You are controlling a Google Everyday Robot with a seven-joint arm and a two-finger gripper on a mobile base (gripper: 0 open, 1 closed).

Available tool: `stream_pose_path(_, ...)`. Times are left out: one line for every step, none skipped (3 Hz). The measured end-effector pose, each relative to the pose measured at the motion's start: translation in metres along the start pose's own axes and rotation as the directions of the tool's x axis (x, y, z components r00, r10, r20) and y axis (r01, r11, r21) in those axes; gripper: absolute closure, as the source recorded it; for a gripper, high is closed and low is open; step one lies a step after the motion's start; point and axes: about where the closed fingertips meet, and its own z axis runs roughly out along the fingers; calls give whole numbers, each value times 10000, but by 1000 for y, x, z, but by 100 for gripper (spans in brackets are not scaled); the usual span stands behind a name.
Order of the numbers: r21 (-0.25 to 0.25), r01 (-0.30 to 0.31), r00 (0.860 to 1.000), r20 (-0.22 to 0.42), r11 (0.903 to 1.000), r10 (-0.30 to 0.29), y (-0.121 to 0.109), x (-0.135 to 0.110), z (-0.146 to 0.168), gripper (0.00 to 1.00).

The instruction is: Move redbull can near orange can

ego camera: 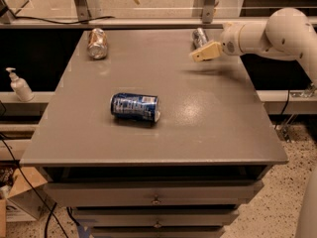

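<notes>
Big picture first: a grey, flat-topped table with drawers along its front fills the middle of the view. The white, round-jointed robot arm reaches in from the right, over the table's far right corner.

Dead centre on the tabletop, the wide dark blue can with white lettering lies on its side. At the far left corner, near the back edge, is the orange-copper and silver soda can, its shiny metal end facing the camera.

Right across the table, well apart from the orange one, the slim silver-grey redbull can sits near the far right of the back edge. The tan-tipped gripper hangs just in front of it, above the surface, with its shadow on the table below. It is open, but I cannot tell whether it touches the redbull can.

Off to the left, beside the table, a small white pump bottle stands on a ledge.
</notes>
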Motion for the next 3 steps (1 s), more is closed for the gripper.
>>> stream_pose_path(359, -498, 9988, -15, 9981, 499, -15, 10, 2, 0)
stream_pose_path(265, -930, 9955, -174, 9953, 935, -17, 22, 9, 18)
stream_pose_path(-58, -1046, 9935, -463, 9945, 1042, -7, 31, 17, 41)
